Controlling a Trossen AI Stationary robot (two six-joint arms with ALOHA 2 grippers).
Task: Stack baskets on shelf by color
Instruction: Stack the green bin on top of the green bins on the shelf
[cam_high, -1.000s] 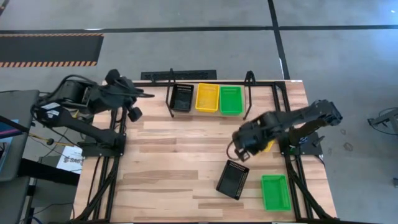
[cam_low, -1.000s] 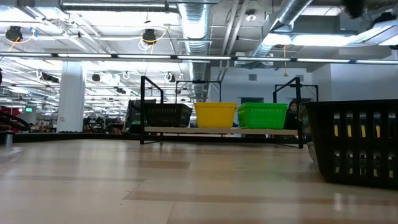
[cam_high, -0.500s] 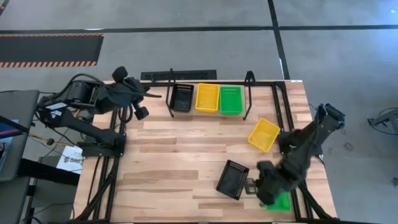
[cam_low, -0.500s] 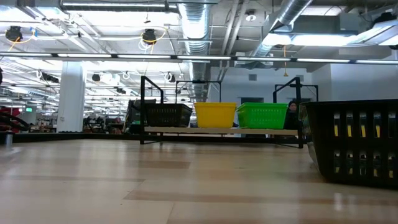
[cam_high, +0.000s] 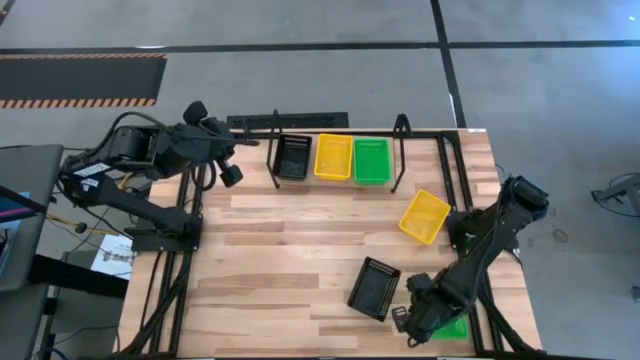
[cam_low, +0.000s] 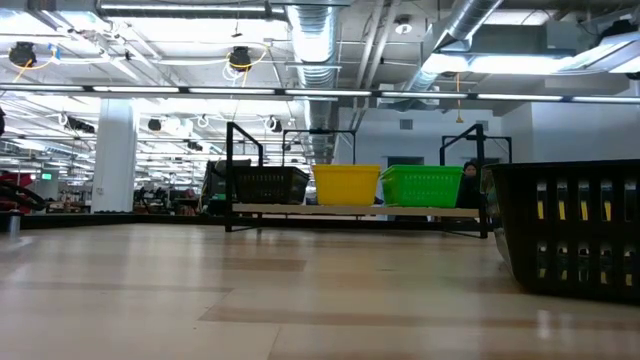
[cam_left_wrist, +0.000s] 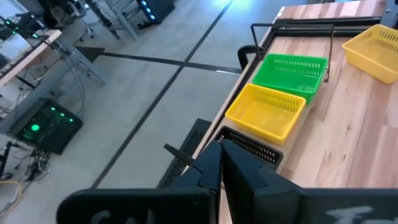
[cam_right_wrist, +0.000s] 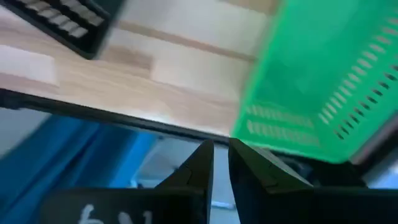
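On the shelf stand a black, a yellow and a green basket, one colour per spot. The right gripper, fingers nearly closed and empty, hangs over the loose green basket at the tabletop edge, seemingly lining up a grasp; it has moved down and towards that edge. The left gripper, clenched, waits beside the shelf. A black basket and a yellow basket lie loose.

Six baskets are showing: two black, two yellow, two green. One shelf is standing, two arms are reaching over one table.
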